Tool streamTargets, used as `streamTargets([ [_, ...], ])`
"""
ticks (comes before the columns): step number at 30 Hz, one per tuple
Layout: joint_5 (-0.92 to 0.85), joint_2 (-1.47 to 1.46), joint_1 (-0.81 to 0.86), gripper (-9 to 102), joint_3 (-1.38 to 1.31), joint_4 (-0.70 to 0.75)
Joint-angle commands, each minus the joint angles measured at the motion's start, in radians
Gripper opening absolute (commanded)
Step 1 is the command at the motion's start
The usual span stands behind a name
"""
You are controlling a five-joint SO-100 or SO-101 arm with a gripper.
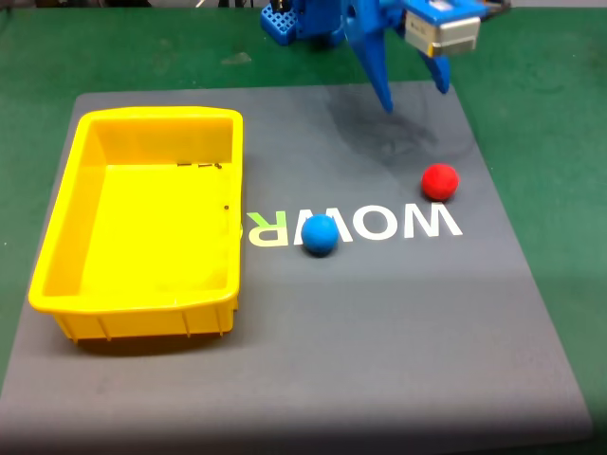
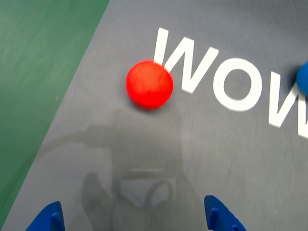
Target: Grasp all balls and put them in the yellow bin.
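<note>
Hovering above the grey mat [image 1: 379,322], our blue two-finger claw [image 1: 414,95] hangs with its fingers apart and holds nothing. We see the small matte red ball [image 2: 149,83] ahead of the claw in the wrist view, centred between the two tips, so we judge the claw is lined up for it first. The small matte blue ball [image 1: 320,235] lies further away, to the right of the red one in the wrist view. Both rest on the mat, still outside the large yellow plastic bin [image 1: 57,246], which waits well apart.
</note>
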Motion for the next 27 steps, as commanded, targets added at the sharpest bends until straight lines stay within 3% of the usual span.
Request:
streamTargets([
  [1, -0.006, -0.115, 0.006, 34, -0.17, -0.049],
  [9, -0.008, -0.368, 0.005, 34, -0.354, -0.097],
  [27, 0.02, -0.641, -0.023, 33, -0.518, -0.137],
])
